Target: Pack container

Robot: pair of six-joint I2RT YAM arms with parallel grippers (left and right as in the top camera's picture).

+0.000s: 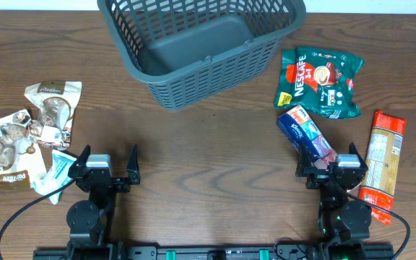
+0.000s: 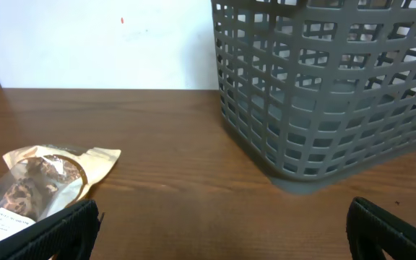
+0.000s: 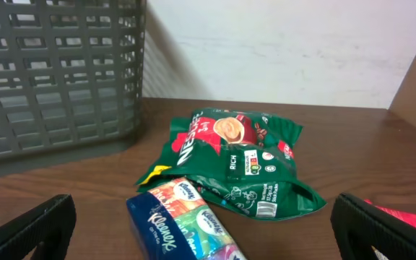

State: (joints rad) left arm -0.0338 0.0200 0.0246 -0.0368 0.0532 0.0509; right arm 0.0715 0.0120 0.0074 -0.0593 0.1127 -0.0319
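The dark grey slatted basket (image 1: 201,47) stands empty at the back middle of the table; it also shows in the left wrist view (image 2: 331,94) and the right wrist view (image 3: 56,72). My left gripper (image 1: 107,167) is open and empty near the front left. My right gripper (image 1: 332,167) is open, with a blue Kleenex tissue pack (image 1: 305,133) on the table below and ahead of its fingers, not clamped; the pack shows in the right wrist view (image 3: 186,224). A green Nescafe bag (image 1: 320,81) lies behind it, also in the right wrist view (image 3: 237,159).
An orange-red packet (image 1: 383,162) lies at the far right. Brown cookie packets (image 1: 49,108) (image 1: 6,148) and a small teal-white packet (image 1: 58,173) lie at the left; one cookie packet shows in the left wrist view (image 2: 42,184). A white wall stands behind the table.
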